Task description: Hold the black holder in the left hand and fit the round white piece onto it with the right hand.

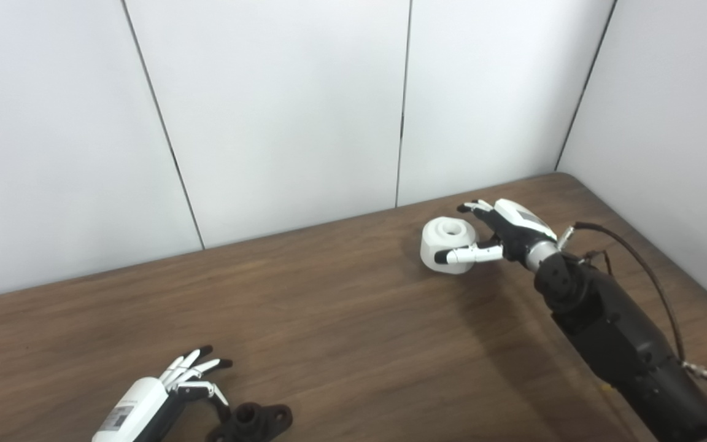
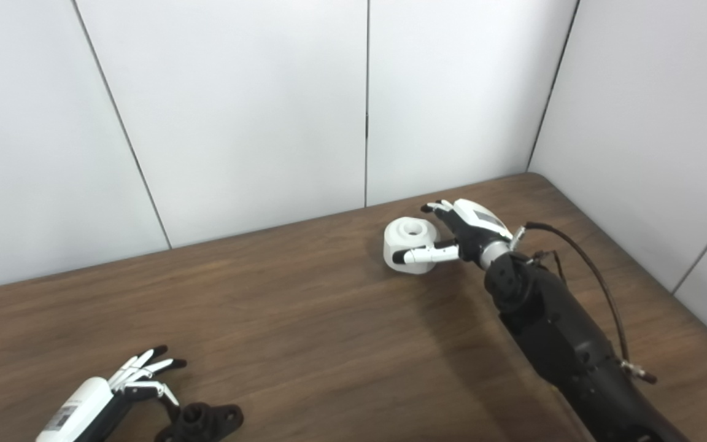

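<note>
While both parts lie on the bench [image 1: 341,319], this is the pick-up step, neither lifted.
Far right, the right hand [image 1: 504,233] has its fingers [image 1: 473,253] spread around the white piece [image 1: 448,242], seemingly touching but not clamped; near left, the left hand [image 1: 172,383] hangs with fingers apart just beside the holder [image 1: 255,420]. Next, I judge, both must close and lift.

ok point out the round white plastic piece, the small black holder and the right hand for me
round white plastic piece [image 1: 448,240], left eye view, on its top face beside the centre hole
small black holder [image 1: 255,420], left eye view, on its central ring
right hand [image 2: 465,232], right eye view, on the back of the hand
</note>
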`<state>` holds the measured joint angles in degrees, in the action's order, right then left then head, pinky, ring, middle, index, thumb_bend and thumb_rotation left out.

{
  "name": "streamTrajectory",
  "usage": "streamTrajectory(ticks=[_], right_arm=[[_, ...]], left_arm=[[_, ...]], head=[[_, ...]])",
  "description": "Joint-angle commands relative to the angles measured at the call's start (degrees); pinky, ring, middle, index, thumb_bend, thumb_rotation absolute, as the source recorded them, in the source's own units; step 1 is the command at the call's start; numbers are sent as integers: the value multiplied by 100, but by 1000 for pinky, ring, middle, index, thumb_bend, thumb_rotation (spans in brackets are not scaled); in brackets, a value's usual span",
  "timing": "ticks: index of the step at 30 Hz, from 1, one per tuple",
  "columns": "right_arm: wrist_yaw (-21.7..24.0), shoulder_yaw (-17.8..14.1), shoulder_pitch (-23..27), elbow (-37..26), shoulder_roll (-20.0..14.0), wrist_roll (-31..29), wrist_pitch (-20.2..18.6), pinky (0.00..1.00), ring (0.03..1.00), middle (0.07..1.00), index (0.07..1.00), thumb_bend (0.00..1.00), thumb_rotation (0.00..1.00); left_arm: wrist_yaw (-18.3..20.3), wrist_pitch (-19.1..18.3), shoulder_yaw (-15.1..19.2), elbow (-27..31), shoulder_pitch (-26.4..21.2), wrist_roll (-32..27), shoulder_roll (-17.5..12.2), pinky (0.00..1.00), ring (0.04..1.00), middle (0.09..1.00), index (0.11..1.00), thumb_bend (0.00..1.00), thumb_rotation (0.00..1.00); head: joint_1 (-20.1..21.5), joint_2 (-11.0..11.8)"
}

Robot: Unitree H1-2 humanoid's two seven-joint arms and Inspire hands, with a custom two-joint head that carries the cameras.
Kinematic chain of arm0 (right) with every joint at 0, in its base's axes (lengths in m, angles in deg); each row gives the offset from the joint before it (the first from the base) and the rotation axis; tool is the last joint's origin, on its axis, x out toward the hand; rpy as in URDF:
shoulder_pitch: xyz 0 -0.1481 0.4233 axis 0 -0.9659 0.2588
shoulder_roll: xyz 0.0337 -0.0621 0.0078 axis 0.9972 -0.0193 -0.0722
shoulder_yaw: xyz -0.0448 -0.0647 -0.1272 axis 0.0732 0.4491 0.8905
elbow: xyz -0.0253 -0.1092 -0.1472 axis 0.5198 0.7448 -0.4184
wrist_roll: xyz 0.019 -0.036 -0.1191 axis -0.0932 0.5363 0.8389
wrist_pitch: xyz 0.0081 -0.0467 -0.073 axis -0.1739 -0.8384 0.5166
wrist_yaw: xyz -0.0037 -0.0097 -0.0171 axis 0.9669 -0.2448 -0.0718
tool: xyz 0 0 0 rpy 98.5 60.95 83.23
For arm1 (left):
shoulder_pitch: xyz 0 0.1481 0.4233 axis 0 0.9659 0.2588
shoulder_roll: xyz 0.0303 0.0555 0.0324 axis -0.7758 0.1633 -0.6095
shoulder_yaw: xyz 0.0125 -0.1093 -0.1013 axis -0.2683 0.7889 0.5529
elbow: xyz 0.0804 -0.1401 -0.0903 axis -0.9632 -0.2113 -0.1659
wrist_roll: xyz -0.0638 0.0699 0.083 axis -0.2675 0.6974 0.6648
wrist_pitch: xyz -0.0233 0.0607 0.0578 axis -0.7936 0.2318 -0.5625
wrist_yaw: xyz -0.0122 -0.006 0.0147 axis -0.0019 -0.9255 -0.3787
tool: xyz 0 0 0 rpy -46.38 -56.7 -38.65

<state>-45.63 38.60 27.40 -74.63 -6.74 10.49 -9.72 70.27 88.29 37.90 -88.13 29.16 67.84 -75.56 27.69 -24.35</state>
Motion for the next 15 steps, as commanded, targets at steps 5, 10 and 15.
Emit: streamTrajectory(ticks=[5, 10, 15], right_arm=[[-68, -131, 19, -295, -249, 13, 94, 701, 954, 983, 914, 1000, 703], [-40, -100, -79, -384, -249, 25, 45, 707, 961, 982, 918, 1000, 710], [-44, -114, -157, -452, -201, 21, 4, 733, 963, 984, 921, 1000, 686]], left_arm=[[35, -147, 74, -107, -93, 178, -116, 1000, 989, 885, 479, 513, 50], [22, -120, 83, -119, -88, 166, -114, 1000, 987, 882, 480, 513, 50], [32, -142, 91, -89, -59, 166, -115, 1000, 989, 883, 480, 513, 49]], head=[[2, -39], [13, -38], [11, -35]])
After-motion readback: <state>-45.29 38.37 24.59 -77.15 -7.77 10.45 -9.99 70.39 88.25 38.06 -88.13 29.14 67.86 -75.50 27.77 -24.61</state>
